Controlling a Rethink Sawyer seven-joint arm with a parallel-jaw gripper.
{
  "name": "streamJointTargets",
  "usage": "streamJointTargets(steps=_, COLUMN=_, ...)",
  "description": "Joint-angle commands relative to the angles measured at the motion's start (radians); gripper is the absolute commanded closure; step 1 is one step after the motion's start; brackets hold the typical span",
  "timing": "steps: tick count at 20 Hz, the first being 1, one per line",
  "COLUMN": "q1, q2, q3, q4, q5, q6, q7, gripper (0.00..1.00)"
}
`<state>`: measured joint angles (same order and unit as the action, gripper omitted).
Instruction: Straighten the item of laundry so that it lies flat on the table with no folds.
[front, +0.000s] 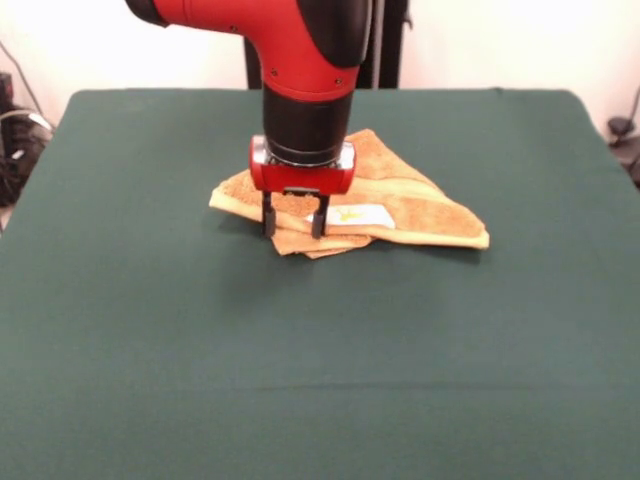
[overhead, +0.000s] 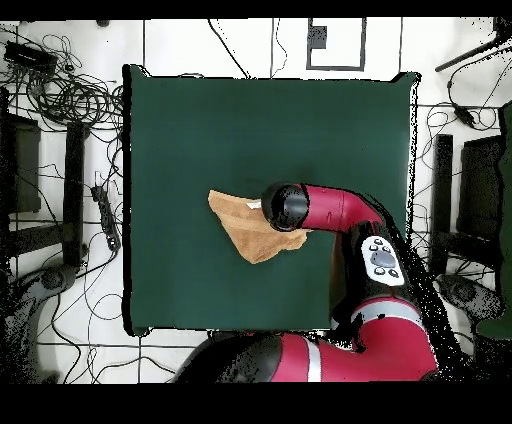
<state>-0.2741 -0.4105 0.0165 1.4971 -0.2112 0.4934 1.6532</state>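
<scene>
Just above centre of the front view, the claw (front: 292, 222) stood part-open, tips pressed down on the towel (front: 400, 195), gripping nothing I could see. Folded and bunched at mid-surface (front: 320, 380), it needed nearly all its flattening yet.

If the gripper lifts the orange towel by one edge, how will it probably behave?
The towel is folded in soft layers, so it is probably floppy and would drape and unfold. It looks thin and light. Its terry pile on the felt-like table may drag if the open gripper pushes it.
</scene>
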Motion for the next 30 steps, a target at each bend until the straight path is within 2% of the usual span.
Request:
streamJointTargets(steps=1, q1=0.017, q2=0.07, q3=0.116, q4=0.062, q5=-0.059, q6=-0.079, q7=0.021, gripper=0.0)
streamJointTargets(steps=5, q1=0.039, q2=0.108, q3=0.093, q4=0.021, q5=-0.078, q6=-0.131, q7=0.044, gripper=0.0)
streamJointTargets(steps=10, q1=-0.003, q2=0.128, q3=0.151, q4=0.026, q5=-0.079, q6=-0.276, q7=0.079, gripper=0.0)
streamJointTargets(steps=14, q1=-0.007, q2=0.145, q3=0.167, q4=-0.014, q5=-0.054, q6=-0.109, q7=0.023, gripper=0.0)
streamJointTargets(steps=17, q1=-0.006, q2=0.159, q3=0.166, q4=-0.033, q5=-0.055, q6=-0.136, q7=0.036, gripper=0.0)
streamJointTargets(steps=24, q1=0.064, q2=0.222, q3=0.085, q4=-0.116, q5=-0.07, q6=-0.157, q7=0.09, gripper=0.0)
streamJointTargets(steps=30, q1=0.067, q2=0.229, q3=0.088, q4=-0.143, q5=-0.057, q6=-0.094, q7=0.074, gripper=0.0)
